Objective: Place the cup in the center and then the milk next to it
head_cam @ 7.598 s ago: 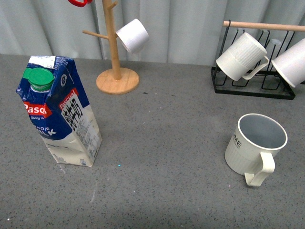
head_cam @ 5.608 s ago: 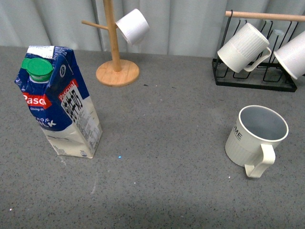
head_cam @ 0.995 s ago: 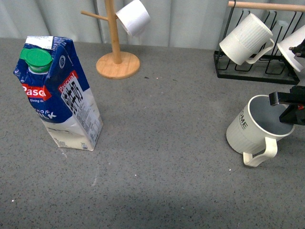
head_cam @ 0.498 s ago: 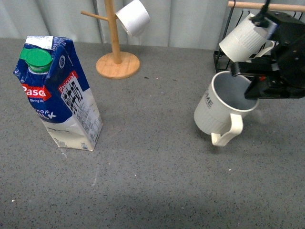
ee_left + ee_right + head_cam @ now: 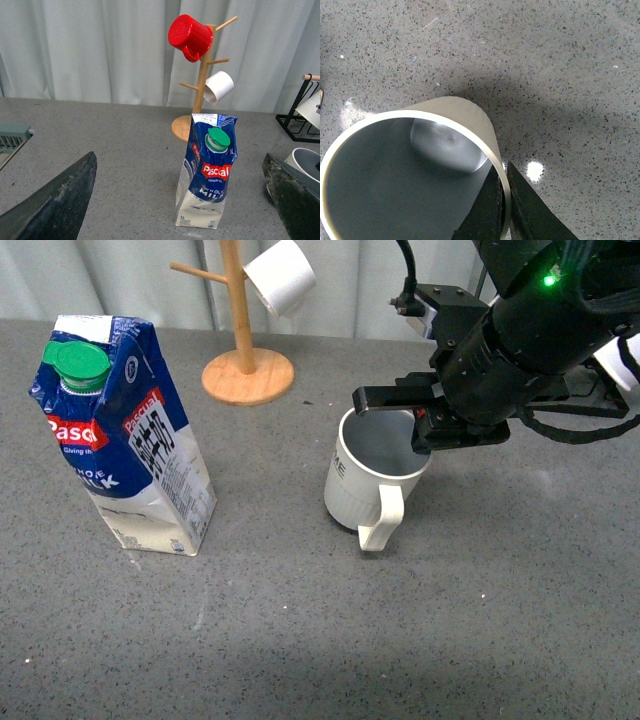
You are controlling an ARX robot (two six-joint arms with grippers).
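Our right hand (image 5: 424, 432) is pinched onto the rim of the cup (image 5: 365, 485), one finger inside the pale grey-blue bowl and one outside against the wall. The right wrist view shows it closely: the two dark fingers (image 5: 487, 212) are pressed together with only the thin rim between them. The cup sits over the center (image 5: 300, 540) of the grey speckled tabletop (image 5: 300, 660), mouth up and a little tilted, its loop handle turned towards us and its dark lettering facing the milk (image 5: 125, 440). We cannot tell whether its base touches the tabletop. The milk stands upright to the left of the cup and well apart from it, green cap on, nothing touching it. Our left hand (image 5: 178, 162) shows only in its own wrist view, where its fingers are spread wide, one at each lower corner, with the milk between them but farther off and not held. Behind the milk stands a wooden mug tree (image 5: 240, 340) with a small white cup (image 5: 280, 278) hung on a peg. The left wrist view also shows a red cup (image 5: 189, 36) higher on the tree. A black wire rack (image 5: 300, 120) stands at the far right edge of the tabletop.
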